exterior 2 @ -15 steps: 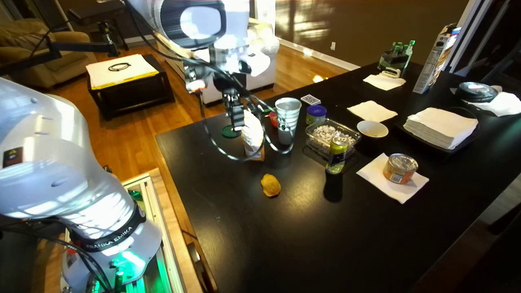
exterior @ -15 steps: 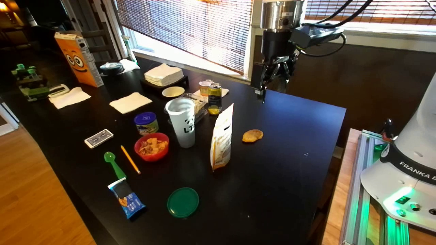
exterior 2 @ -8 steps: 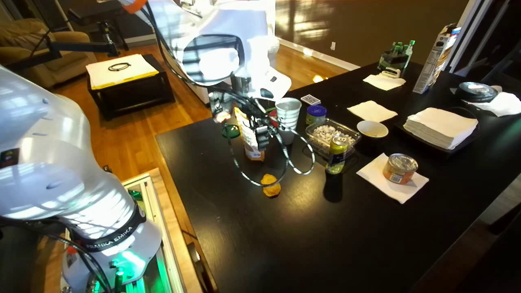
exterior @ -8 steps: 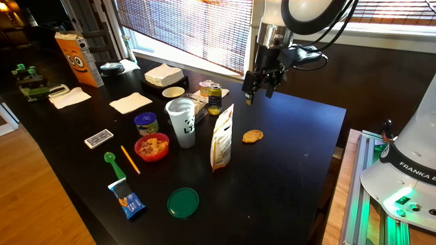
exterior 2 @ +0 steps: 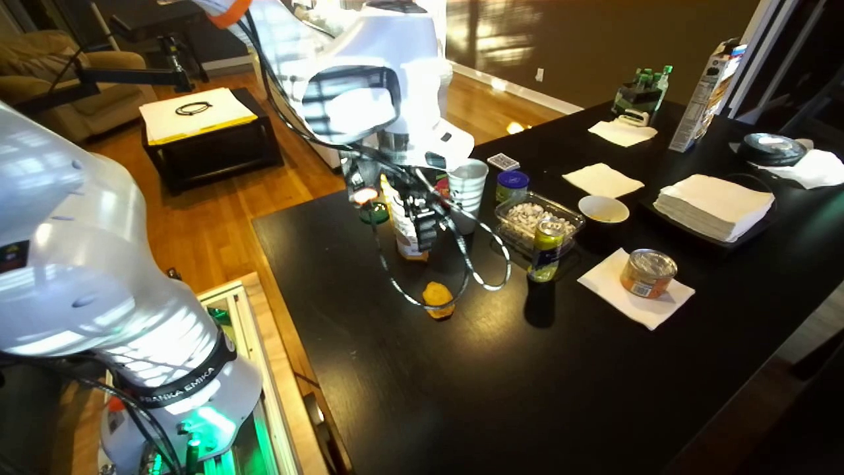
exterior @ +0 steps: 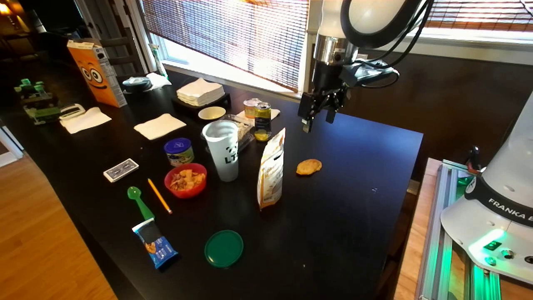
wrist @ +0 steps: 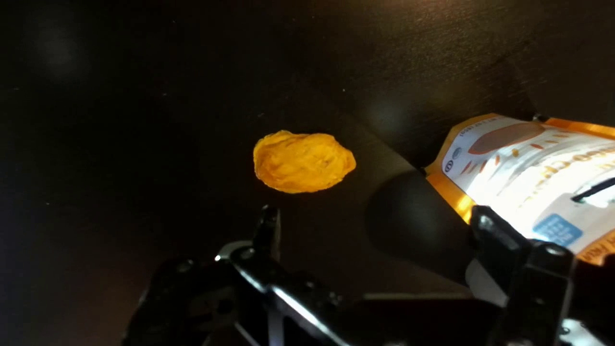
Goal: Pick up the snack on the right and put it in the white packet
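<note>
I have my black two-fingered gripper (wrist: 376, 216) spread wide, holding nothing, above the black table (exterior: 333, 233); the one flat golden-brown snack (wrist: 304, 162) lies there beyond the fingertips (wrist: 268, 230) in the wrist view; near the snack stands one upright white-and-tan pouch (exterior: 271, 173); I count one round red bowl (exterior: 189, 193) of orange-brown pieces (exterior: 187, 179) and one clear plastic box (exterior 2: 510, 231) of white chunks (exterior 2: 526, 218)

Tool (exterior: 319, 121) hangs spread over the table (exterior: 333, 233) — snack (exterior: 309, 167) near the upright white packet (exterior: 271, 179).

We see a white arm (exterior 2: 99, 241) sporting a black FRANKA EMIKA band (exterior 2: 181, 388), silver collar (exterior: 331, 50), dark cables (exterior 2: 265, 71) and black gripper (exterior: 319, 121).
</note>
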{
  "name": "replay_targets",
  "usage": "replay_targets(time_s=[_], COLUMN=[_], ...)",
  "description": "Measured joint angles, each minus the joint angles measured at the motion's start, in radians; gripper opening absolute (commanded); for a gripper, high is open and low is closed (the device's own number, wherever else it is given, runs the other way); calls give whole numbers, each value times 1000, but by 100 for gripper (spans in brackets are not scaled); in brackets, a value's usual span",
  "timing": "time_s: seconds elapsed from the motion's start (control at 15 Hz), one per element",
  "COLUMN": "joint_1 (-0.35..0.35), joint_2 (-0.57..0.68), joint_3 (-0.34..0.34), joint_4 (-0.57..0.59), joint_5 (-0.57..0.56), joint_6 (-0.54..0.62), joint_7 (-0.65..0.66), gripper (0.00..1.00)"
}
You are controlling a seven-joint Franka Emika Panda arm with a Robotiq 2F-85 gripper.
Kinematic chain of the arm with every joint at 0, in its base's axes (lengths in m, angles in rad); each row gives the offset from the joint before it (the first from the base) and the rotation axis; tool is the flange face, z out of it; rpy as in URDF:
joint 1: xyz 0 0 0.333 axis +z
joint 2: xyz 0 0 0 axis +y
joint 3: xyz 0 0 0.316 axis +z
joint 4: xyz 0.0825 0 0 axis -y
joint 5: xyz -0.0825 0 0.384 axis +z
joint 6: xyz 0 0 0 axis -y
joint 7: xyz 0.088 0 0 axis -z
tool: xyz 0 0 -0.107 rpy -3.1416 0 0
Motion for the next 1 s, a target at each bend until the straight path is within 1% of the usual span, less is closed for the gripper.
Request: replay_targets(time_s=[0.27,0.47,0.67,0.87,1.0], joint_1=[0,-5,-6,-8,-10], joint_2=[102,186,266,338,377], joint_3=[-29,-37,-37,-39,-43], joint_4=[-3,-3,2,12,17], joint_5=[0,-29,-99,-172,-168], joint_6=[81,161,238,287,291], joint_7=[-154,-226,-248,-246,-263], gripper=[100,100,100,100,100])
